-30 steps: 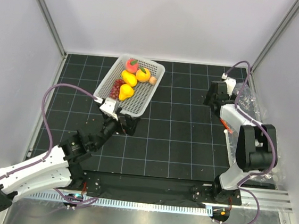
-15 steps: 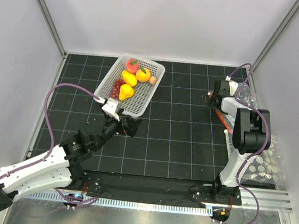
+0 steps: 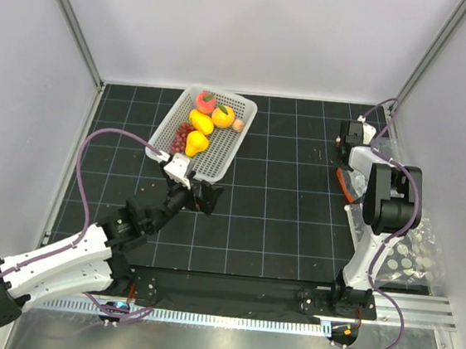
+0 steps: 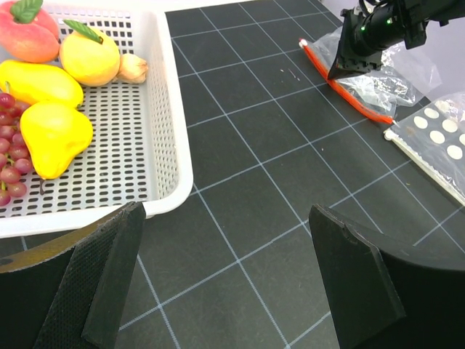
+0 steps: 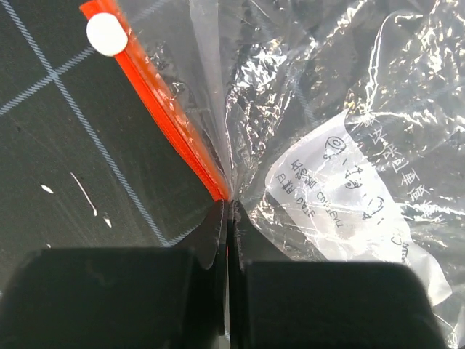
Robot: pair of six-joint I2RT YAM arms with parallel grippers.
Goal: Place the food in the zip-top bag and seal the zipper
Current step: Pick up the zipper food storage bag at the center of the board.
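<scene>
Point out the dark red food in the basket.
The grape bunch, beside the yellow pear; the other pieces are yellow, orange or pink.

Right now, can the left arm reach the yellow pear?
Probably yes: the left hand is open, empty, just short of the basket rim, and the yellow pear lies uncovered near that edge.

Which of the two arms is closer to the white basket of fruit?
Left. The left gripper hovers open just beside the basket's near corner, not touching it. The right gripper is far off on the other side, pinching the bag.
</scene>
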